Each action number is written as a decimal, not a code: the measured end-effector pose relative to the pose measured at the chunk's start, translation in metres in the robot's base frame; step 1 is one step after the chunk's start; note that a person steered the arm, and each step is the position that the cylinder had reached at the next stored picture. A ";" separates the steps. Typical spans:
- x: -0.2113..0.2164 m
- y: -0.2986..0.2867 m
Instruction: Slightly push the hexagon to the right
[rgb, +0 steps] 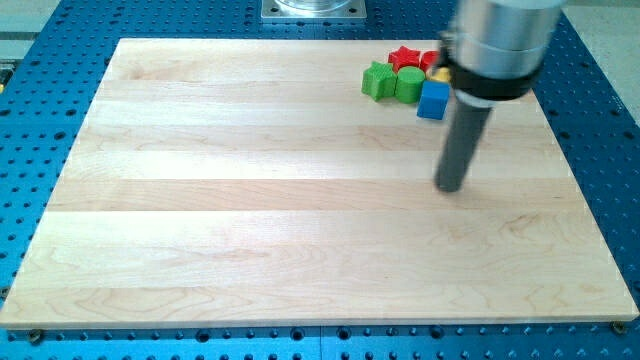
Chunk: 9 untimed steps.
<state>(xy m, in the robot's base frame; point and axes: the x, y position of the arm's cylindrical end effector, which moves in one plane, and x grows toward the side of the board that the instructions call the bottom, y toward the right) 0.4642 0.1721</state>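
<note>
A pale wooden board (280, 200), made up of lengthwise planks, is seen lying on a blue perforated table (40, 120). A grey metal mount (315, 10) is visible at the view's top, just beyond the board's far edge. No wider room is shown.

Blocks are counted from the view's left to right, all grouped near the board's top edge, right of centre: one green block (378, 80) of jagged outline, shape not resolved; one green block of rounded outline (409, 85), touching it on the right; one red star (404, 57) behind these two; one blue cube (433, 100) at the right end of the cluster. A sliver of red (430, 60) and a sliver of yellow (441, 74) are noted beside the arm's housing; their shapes are hidden. The hexagon cannot be identified with certainty; the red sliver is a possible candidate, at the cluster's right rear.

My tip (451, 187) is recorded on the board below and slightly right of the blue cube, apart from every block. No fingers are fitted, so no spread or pinch applies; a plain rod is carried.

Wide bare board is left to the view's left and bottom; only a narrow strip remains between cluster and top edge
</note>
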 end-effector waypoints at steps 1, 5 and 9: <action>-0.045 0.026; -0.249 0.099; -0.235 0.013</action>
<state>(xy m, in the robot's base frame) 0.2297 0.1856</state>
